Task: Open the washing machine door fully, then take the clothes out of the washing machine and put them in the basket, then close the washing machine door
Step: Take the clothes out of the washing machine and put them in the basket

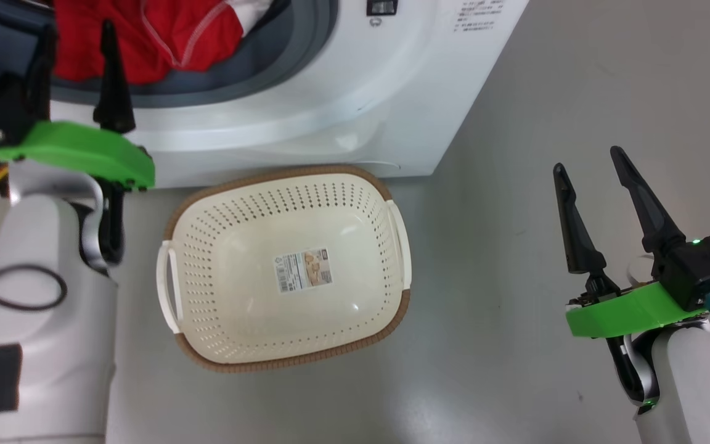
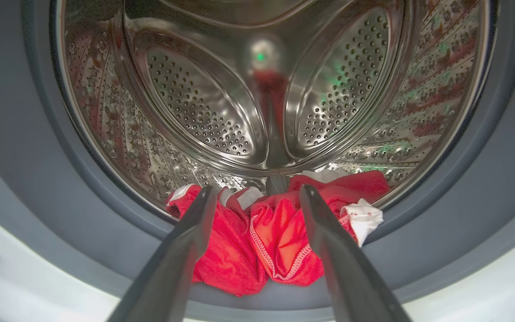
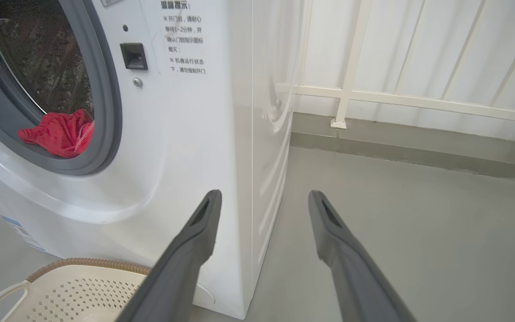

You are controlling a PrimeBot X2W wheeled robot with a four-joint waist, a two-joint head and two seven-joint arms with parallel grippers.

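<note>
The clothes point(image 2: 257, 241) are lying over the grey seal point(image 2: 16, 134) in the washing machine's point(image 1: 342, 105) open mouth; we are judging only the door-opening done. Our left pincer point(image 2: 257, 192) is pointing at them, wide and empty, our right pincer point(image 1: 588, 161) gaping idle, the basket point(image 1: 201, 246) waiting empty.

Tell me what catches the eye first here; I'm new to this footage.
The red clothes lie at the mouth of the washing machine, spilling onto its grey seal, between the fingers of the open left gripper. In front of the machine a cream basket stands on the floor, holding just a paper label; the right gripper hangs open to its right.
</note>
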